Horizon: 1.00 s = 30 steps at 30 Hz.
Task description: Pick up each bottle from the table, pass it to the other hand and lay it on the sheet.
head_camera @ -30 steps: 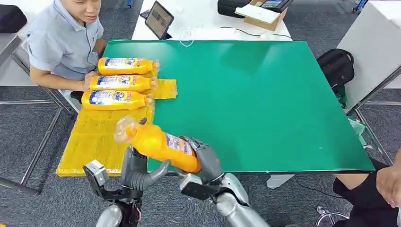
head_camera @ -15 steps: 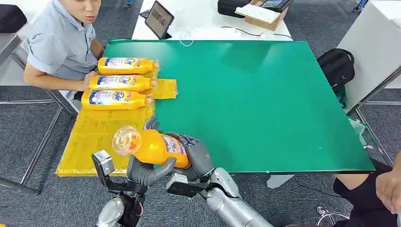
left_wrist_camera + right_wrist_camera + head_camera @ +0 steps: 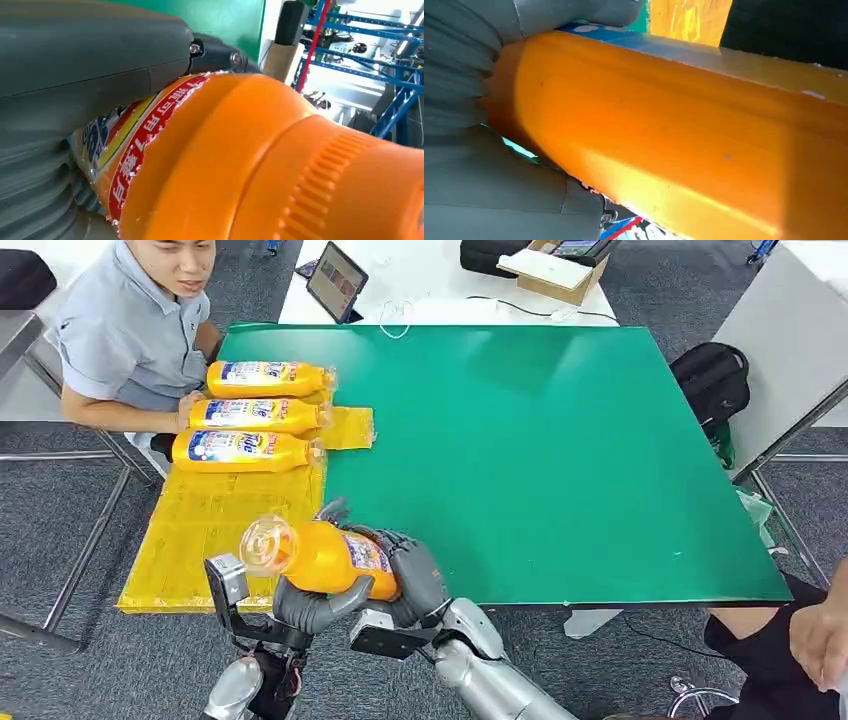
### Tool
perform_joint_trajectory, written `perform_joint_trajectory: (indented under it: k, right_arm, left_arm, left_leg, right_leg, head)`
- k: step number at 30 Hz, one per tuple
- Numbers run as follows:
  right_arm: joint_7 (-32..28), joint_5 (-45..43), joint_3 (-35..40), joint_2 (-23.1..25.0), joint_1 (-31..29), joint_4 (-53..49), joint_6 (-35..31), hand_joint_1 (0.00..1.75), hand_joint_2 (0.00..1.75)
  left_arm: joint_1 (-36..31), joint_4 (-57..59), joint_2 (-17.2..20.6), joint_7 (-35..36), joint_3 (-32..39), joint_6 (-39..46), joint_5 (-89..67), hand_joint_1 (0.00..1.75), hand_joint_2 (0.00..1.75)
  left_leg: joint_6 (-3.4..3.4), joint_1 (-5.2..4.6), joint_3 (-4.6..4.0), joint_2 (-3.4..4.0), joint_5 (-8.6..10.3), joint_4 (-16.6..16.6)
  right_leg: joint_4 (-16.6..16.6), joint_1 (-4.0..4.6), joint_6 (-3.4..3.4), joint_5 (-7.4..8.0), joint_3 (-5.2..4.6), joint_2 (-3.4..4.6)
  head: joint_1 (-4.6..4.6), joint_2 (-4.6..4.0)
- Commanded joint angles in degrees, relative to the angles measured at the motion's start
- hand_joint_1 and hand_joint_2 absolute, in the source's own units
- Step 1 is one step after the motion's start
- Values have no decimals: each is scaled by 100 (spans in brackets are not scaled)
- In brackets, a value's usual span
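An orange bottle [image 3: 320, 558] with a blue and red label hangs over the table's near edge, its clear cap end pointing left toward the yellow sheet [image 3: 200, 530]. My left hand [image 3: 305, 605] wraps it from below, thumb under the body and fingers [image 3: 335, 512] behind it. My right hand [image 3: 415, 580] grips the base end. The left wrist view shows the bottle [image 3: 260, 165] close up against the grey thumb. In the right wrist view the bottle [image 3: 674, 135] lies in the palm. Three orange bottles [image 3: 255, 415] lie side by side on the sheet's far part.
A person [image 3: 130, 330] sits at the far left with a hand by the laid bottles. The green table [image 3: 540, 460] stretches to the right. A tablet [image 3: 337, 280] stands behind it, a black backpack [image 3: 712, 380] lies on the right, and another person's hand [image 3: 815, 635] is at the lower right.
The bottle has come down and left, turning its cap end toward me. My left hand has closed around it while the right hand keeps its hold.
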Motion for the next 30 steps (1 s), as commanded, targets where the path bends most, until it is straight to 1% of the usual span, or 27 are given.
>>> perform_joint_trajectory:
  k: [1, 2, 5, 6, 7, 9, 10, 11, 12, 13, 14, 16, 18, 20, 22, 24, 25, 26, 27, 28, 29, 30]
  right_arm:
    - [-42, -12, 400, 205, -254, 625, -333, 0, 175]
    - [-94, -20, 383, 211, -240, 622, -476, 0, 0]
    - [-101, -62, 387, 197, -231, 592, -567, 0, 0]
    - [-101, -121, 388, 182, -197, 501, -701, 0, 0]
    - [-101, -177, 410, 147, -143, 348, -892, 0, 0]
    - [-101, -396, 516, 29, -43, 43, -1199, 0, 0]
    - [-101, -434, 478, -42, 43, -179, -1281, 0, 0]
    - [-101, -221, 156, -49, 289, -614, -1281, 0, 0]
    - [-101, -152, -4, -66, 476, -921, -1281, 0, 0]
    - [-101, -79, -224, -79, 763, -1407, -1281, 0, 0]
    - [-101, -42, -388, -85, 995, -1809, -1281, 0, 0]
    - [-101, -42, -388, -85, 995, -1809, -1281, 0, 0]
    - [-101, -42, -388, -85, 995, -1809, -1281, 0, 0]
    - [-101, -42, -388, -85, 995, -1809, -1281, 0, 0]
    - [-101, 153, -691, -31, 1371, -2512, -1281, 0, 0]
    - [-101, 473, -982, 39, 1694, -3159, -1281, 0, 0]
    - [-101, 541, -1081, 47, 1821, -3482, -1281, 0, 0]
    - [-101, 618, -1186, 72, 1902, -3685, -1281, 0, 0]
    - [-101, 496, -1169, 47, 1924, -3865, -1281, 0, 0]
    - [-101, 419, -1158, 28, 1939, -3978, -1281, 0, 0]
    - [-101, 256, -1052, -21, 1920, -4107, -1281, 0, 0]
    - [-101, 202, -983, -41, 1901, -4169, -1281, 0, 0]
  left_arm:
    - [-339, 539, 7, 88, -264, -47, 203, 175, 175]
    - [-363, 543, -5, 76, -203, -4, 248, 175, 175]
    - [-419, 562, -1, 70, -127, 36, 290, 175, 175]
    - [-428, 575, -28, 47, -67, 92, 342, 175, 175]
    - [-461, 579, -50, 2, 53, 186, 421, 175, 175]
    - [-563, 615, -65, -47, 264, 413, 526, 175, 175]
    - [-632, 631, -64, -55, 406, 531, 593, 175, 175]
    - [-678, 641, -73, -83, 554, 746, 638, 175, 175]
    - [-712, 632, -60, -151, 692, 969, 602, 175, 175]
    - [-747, 607, -20, -272, 852, 1350, 415, 175, 175]
    - [-782, 594, 49, -387, 939, 1708, 121, 175, 175]
    - [-782, 594, 49, -387, 939, 1708, 121, 175, 175]
    - [-782, 594, 49, -387, 939, 1708, 121, 175, 175]
    - [-782, 594, 49, -387, 939, 1708, 121, 175, 175]
    - [-861, 653, 177, -668, 1007, 2765, -937, 175, 175]
    - [-1108, 847, 431, -685, 1159, 3753, -2299, 175, 175]
    - [-1267, 997, 579, -676, 1306, 4288, -3279, 175, 175]
    - [-1394, 1103, 666, -538, 1416, 4327, -3751, 175, 175]
    - [-1547, 1278, 776, -417, 1467, 4358, -4331, 175, 175]
    - [-1736, 1534, 862, -217, 1504, 4415, -4983, 175, 175]
    - [-2006, 1938, 982, 39, 1462, 4347, -5741, 175, 175]
    - [-2151, 2161, 1012, 126, 1441, 4281, -6043, 175, 175]
  left_leg:
    - [-7, 4, 26, 4, -11, 0]
    - [-5, 3, 17, 1, -6, -2]
    - [-7, 4, 19, 3, -8, -1]
    - [-5, 3, 11, 1, -3, -2]
    - [-8, 6, 25, 0, -10, 1]
    - [-5, 4, 9, -4, -2, -1]
    - [-7, 7, 23, -5, -8, 0]
    - [-6, 7, 16, -4, -5, 0]
    - [-5, 4, 11, -10, -2, -2]
    - [-7, 7, 20, -17, -7, 1]
    - [-7, 9, 13, -13, -3, -1]
    - [-9, 7, 25, -13, -8, -3]
    - [-6, 4, 12, -9, -4, -2]
    - [-6, 5, 18, -11, -7, 0]
    - [-5, 6, 24, -5, -10, 1]
    - [-6, 5, 8, -11, -2, -1]
    - [-9, 6, 19, -17, -8, 1]
    - [-8, 4, 8, -16, -1, -2]
    - [-9, 4, 6, -13, -1, -2]
    - [-14, 7, 19, -11, -7, 1]
    - [-11, 7, 10, -11, -3, 1]
    - [-10, 5, 10, -20, 1, -1]
  right_leg:
    - [0, 5, -13, -10, 25, 4]
    - [-2, 3, -9, -6, 16, 2]
    - [0, 4, -11, -7, 18, 3]
    - [-1, 3, -8, -4, 10, 1]
    - [1, 7, -13, -11, 23, 0]
    - [-2, 5, -8, -4, 8, -4]
    - [-1, 8, -12, -10, 23, -5]
    - [-2, 7, -10, -6, 16, -5]
    - [-1, 4, -8, -6, 11, -11]
    - [0, 8, -13, -13, 24, -17]
    - [-4, 10, -10, -7, 15, -13]
    - [-1, 7, -15, -14, 25, -13]
    - [-1, 5, -10, -8, 12, -9]
    - [-1, 5, -10, -11, 18, -11]
    - [-1, 6, -11, -11, 23, -5]
    - [0, 4, -10, -7, 8, -12]
    - [4, 6, -16, -15, 19, -17]
    - [3, 4, -13, -9, 7, -16]
    - [3, 3, -13, -8, 5, -13]
    - [8, 8, -20, -14, 16, -11]
    - [7, 7, -16, -9, 9, -11]
    - [6, 5, -14, -8, 9, -19]
  head:
    - [2, 0]
    - [0, 0]
    - [0, 0]
    - [0, 0]
    - [0, 0]
    - [0, 0]
    - [0, 0]
    - [0, 0]
    - [0, 0]
    - [2, 0]
    - [0, 0]
    - [0, 0]
    - [0, 0]
    - [0, 0]
    - [2, 0]
    - [2, 0]
    - [2, 0]
    - [4, 0]
    - [2, 0]
    - [0, 0]
    - [0, 0]
    - [0, 0]
